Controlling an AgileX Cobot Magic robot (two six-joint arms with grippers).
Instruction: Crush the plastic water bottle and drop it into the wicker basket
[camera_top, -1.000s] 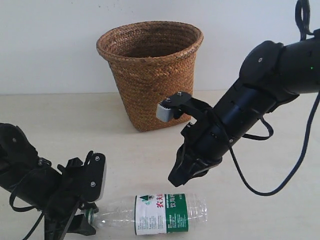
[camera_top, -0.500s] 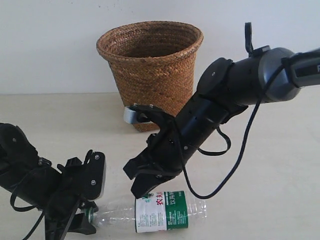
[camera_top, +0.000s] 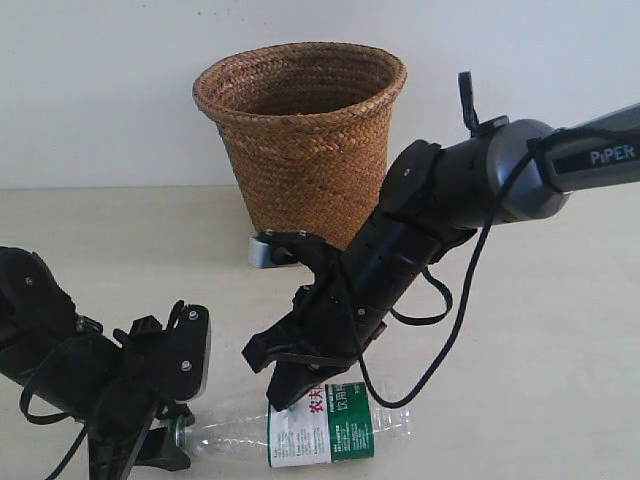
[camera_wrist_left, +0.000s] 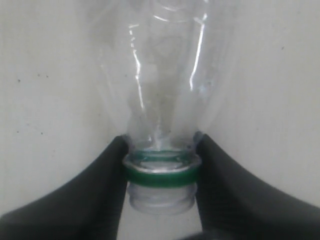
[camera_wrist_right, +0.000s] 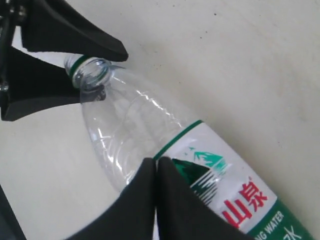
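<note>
At the front edge of the table (camera_top: 560, 380), the plastic water bottle (camera_top: 320, 432) lies on its side. The left gripper (camera_wrist_left: 161, 170) is clamped on its neck, one finger on each side of the green ring (camera_wrist_left: 161, 175). This grip probably anchors the bottle so that it cannot roll or slide away under pressure. The mouth (camera_wrist_right: 92, 72) is open with no cap on it, which should let the air escape when the body is squeezed.

A little farther back, the right gripper (camera_wrist_right: 155, 170) comes down from above with its two fingers pressed together, holding nothing. Its tip appears to rest on the bottle's shoulder, at the edge of the white-and-green label (camera_top: 325, 435). The closed fingers seem meant as one blunt tool for pushing the thin plastic flat. The bottle shows no clear dent, so the crushing looks hardly begun.

Behind both arms, the wicker basket (camera_top: 305, 170) stands upright, well apart from the bottle. Only its upper inner wall shows, with nothing there; its bottom is hidden.
</note>
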